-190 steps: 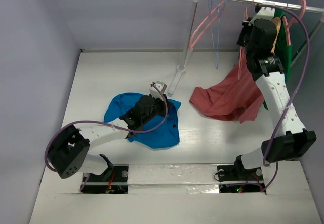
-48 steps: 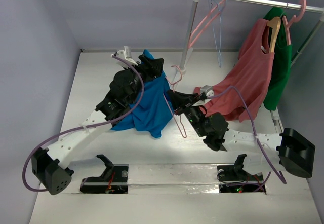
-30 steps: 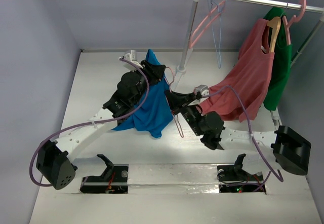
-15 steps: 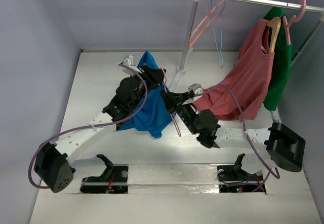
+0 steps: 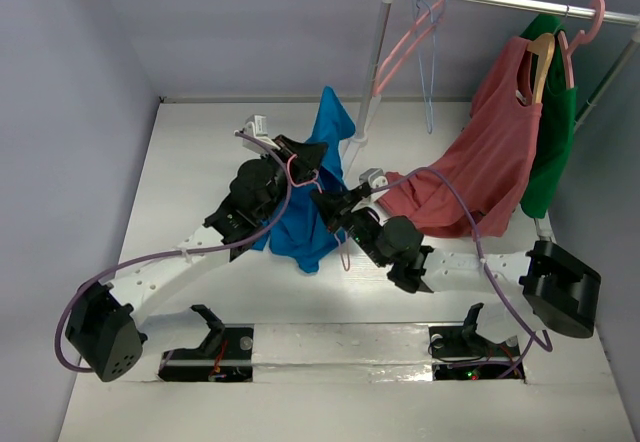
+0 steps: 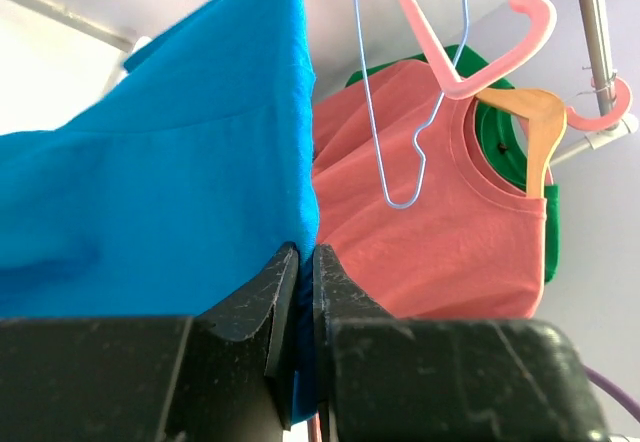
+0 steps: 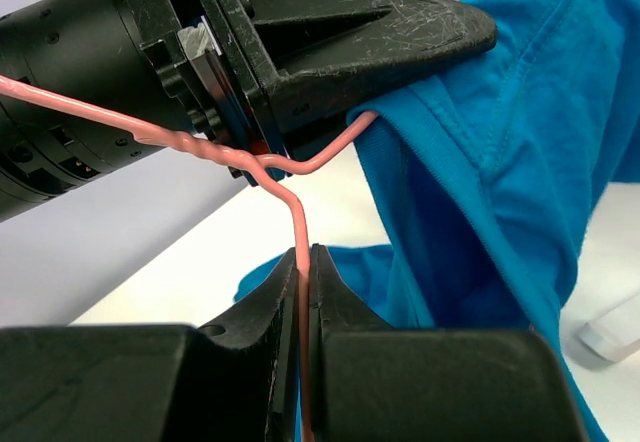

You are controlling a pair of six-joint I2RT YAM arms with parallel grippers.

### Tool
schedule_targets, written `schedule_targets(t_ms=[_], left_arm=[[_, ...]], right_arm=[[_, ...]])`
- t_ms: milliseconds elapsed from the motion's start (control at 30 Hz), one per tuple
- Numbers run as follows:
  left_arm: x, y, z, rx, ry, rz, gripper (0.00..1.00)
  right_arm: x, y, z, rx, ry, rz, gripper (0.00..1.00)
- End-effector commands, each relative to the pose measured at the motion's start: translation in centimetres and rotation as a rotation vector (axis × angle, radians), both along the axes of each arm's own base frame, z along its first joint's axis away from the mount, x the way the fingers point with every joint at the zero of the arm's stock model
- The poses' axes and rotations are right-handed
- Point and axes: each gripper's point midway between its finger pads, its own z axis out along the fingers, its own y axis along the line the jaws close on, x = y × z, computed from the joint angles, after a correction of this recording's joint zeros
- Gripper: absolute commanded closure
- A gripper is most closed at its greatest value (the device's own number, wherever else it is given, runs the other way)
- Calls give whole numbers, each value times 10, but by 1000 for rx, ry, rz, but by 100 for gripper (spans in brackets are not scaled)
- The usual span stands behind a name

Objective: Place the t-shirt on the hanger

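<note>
The bright blue t-shirt (image 5: pixel 310 202) hangs lifted above the table's middle, one corner raised toward the rack post. My left gripper (image 5: pixel 305 157) is shut on its fabric (image 6: pixel 200 172); the jaws pinch a blue fold (image 6: pixel 303 262). My right gripper (image 5: pixel 335 202) is shut on the thin pink hanger (image 5: pixel 345 252), beside the shirt. In the right wrist view the pink wire (image 7: pixel 300 222) runs between the closed jaws (image 7: pixel 303 262), and one arm of it goes into the blue shirt's opening (image 7: pixel 470 162), right under the left gripper's fingers (image 7: pixel 330 32). The hook (image 5: pixel 300 167) curls by the left gripper.
A clothes rack (image 5: pixel 375 62) stands at the back right. On its rail hang a pink hanger (image 5: pixel 405 42), a pale blue thin hanger (image 5: pixel 430 62), a salmon-red top (image 5: pixel 480 172) on a wooden hanger (image 5: pixel 542 57), and a dark green garment (image 5: pixel 555 142).
My left gripper has lifted the blue t-shirt off the table and raised it higher. My right arm came from the rack with the pink hanger and has moved left against the shirt.
</note>
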Motion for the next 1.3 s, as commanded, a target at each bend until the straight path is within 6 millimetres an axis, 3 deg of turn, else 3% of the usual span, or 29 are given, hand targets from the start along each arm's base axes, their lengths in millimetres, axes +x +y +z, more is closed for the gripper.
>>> schedule_targets(t_ms=[0,100,167,200,467,600,733,833,900,1167,1267], left_arm=[[-10,11,29,-77,-77,1,100],[-15,7,31,-86,-79,-32,100],[-17,5,33,-89,-76,-48,88],[-19,3,33,-88,-77,-62,74],[-23,2,36,-82,-82,-78,50],[-22,2,38,-89,-90,-78,50],[-20,4,41,-157,-102,-60,44],[-16,6,37,-187,-110,-54,39],[-17,-2,34,-201,-108,-102,37],[-10,-11,37,-143,-131,-142,42],[-4,-5,38,-132,-148,-125,42]], right_arm=[[-1,-9,37,134,-29,-12,100],[-12,-8,42,161,-39,50,100],[-16,-7,49,170,-54,91,100],[-19,-6,51,174,-58,107,100],[-19,-25,65,273,-45,239,100],[-20,-26,64,260,-43,253,100],[-26,-25,64,271,-44,284,100],[-23,-34,68,281,-56,270,100],[-25,-33,68,267,-56,278,100],[-34,-31,59,228,-32,376,100],[-40,-27,56,218,-18,413,100]])
